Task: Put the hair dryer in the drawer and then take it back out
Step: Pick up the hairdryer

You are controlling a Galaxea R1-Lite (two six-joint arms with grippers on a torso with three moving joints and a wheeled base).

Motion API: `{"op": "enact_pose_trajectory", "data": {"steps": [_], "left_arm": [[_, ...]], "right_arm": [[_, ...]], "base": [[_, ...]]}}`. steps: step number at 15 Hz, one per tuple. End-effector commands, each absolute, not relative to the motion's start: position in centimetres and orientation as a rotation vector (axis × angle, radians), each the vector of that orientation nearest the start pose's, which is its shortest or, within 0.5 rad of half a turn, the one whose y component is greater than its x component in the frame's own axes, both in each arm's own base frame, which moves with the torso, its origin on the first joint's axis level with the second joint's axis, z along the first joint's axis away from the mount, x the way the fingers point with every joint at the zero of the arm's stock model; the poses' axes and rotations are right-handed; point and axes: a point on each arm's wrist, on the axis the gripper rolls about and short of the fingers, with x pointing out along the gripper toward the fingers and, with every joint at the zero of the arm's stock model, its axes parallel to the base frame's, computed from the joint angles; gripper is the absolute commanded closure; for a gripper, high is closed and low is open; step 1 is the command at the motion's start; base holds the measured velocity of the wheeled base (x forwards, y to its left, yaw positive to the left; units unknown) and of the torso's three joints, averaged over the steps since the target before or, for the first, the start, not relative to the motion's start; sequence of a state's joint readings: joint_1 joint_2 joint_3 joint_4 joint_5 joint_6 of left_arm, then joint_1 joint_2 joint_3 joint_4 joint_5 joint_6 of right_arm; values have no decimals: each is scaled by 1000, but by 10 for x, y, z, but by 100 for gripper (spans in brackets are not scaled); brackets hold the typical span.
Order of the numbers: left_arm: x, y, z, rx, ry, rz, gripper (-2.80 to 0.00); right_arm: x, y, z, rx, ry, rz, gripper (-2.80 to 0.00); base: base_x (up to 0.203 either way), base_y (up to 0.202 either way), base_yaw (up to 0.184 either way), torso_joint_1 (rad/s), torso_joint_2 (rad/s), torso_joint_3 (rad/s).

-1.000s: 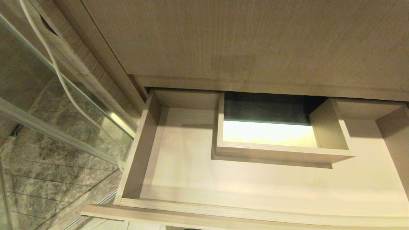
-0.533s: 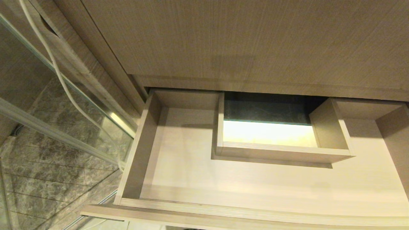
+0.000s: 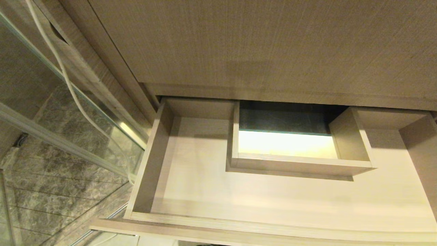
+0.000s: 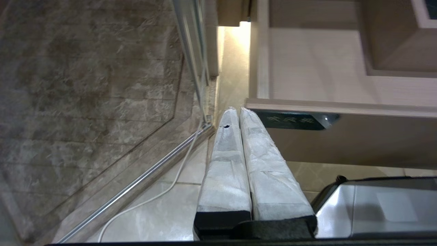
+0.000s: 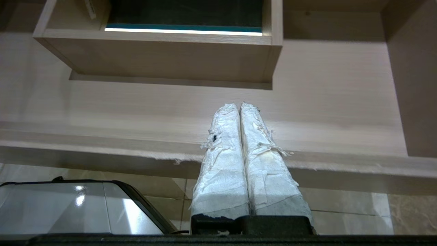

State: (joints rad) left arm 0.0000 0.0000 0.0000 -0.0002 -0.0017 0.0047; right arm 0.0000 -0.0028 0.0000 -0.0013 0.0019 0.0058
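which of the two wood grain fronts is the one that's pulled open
The lower one, the drawer: it stands pulled out with its pale floor and boxed cut-out showing. The taller panel above it sits shut.

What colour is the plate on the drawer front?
Dark, near black, with pale lettering: the plate on the drawer shows best in the left wrist view.

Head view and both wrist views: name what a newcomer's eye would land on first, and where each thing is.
The drawer stands pulled open under the tall wood-grain panel, its floor bare of any hair dryer, with a boxed cut-out at its back. A white cord trails down the glass partition to the drawer's left. Both cloth-wrapped tools are shut and hold nothing: the left tool near the front's dark plate, the right tool before the drawer's front edge.
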Motion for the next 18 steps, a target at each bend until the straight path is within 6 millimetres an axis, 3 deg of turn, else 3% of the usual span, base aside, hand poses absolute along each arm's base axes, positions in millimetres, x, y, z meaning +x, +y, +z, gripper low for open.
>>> {"op": "enact_pose_trajectory", "data": {"steps": [1, 6, 14, 18], "left_arm": [[-23, 0, 75, 5, 0, -2, 0], [-23, 0, 75, 5, -2, -2, 0], [-23, 0, 75, 5, -1, -2, 0], [-23, 0, 75, 5, 0, -2, 0]], "right_arm": [[-23, 0, 75, 12, -6, 2, 0], [-23, 0, 75, 17, -3, 2, 0], [-23, 0, 75, 20, -6, 2, 0], [-23, 0, 75, 15, -3, 3, 0]], "base": [[0, 0, 0, 203, -76, -65], [0, 0, 0, 249, -330, -210], [0, 0, 0, 44, -164, -32], [-4, 4, -58, 201, -366, -172]]}}
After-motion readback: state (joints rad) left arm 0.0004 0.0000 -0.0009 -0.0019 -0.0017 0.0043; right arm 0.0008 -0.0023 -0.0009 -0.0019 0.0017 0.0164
